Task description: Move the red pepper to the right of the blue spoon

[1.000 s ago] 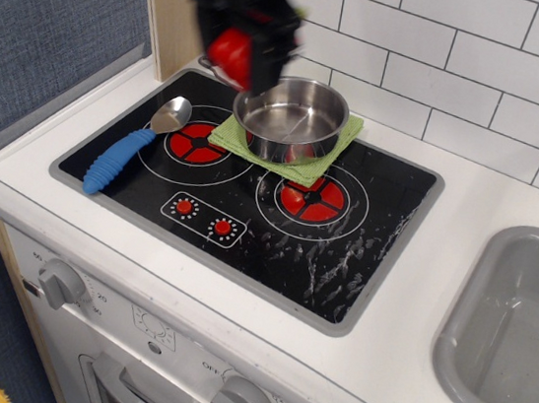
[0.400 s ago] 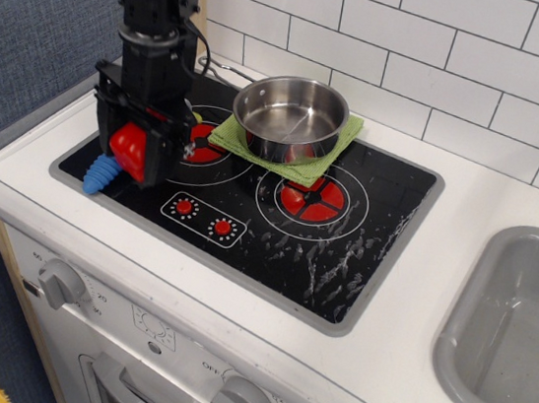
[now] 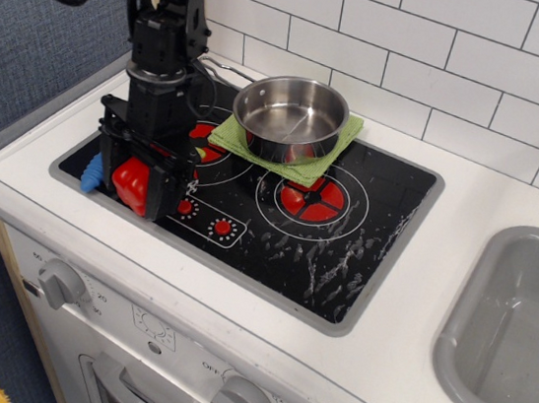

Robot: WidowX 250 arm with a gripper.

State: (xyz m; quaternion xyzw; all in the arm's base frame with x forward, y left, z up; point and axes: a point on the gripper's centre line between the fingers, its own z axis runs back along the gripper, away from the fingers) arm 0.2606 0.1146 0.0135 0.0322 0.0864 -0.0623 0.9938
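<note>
My gripper (image 3: pixel 135 187) is shut on the red pepper (image 3: pixel 131 184), a glossy red toy held low over the front left of the black stove top (image 3: pixel 344 241). The black arm comes down from the upper left. Of the blue spoon (image 3: pixel 91 173) only the end of its ribbed blue handle shows, just left of the gripper; the rest and its silver bowl are hidden behind the arm. The pepper sits just right of that handle end. I cannot tell whether the pepper touches the stove.
A steel pan (image 3: pixel 291 117) stands on a green cloth (image 3: pixel 309 165) at the back of the stove. Red burner rings (image 3: pixel 311 199) and two small red knob marks (image 3: pixel 222 226) lie to the right. A grey sink (image 3: pixel 520 334) is at the far right. White tiled wall behind.
The gripper, holding the pepper, came from high up by the pan down to the stove's front left, then a little further forward and lower. It now covers most of the spoon.
</note>
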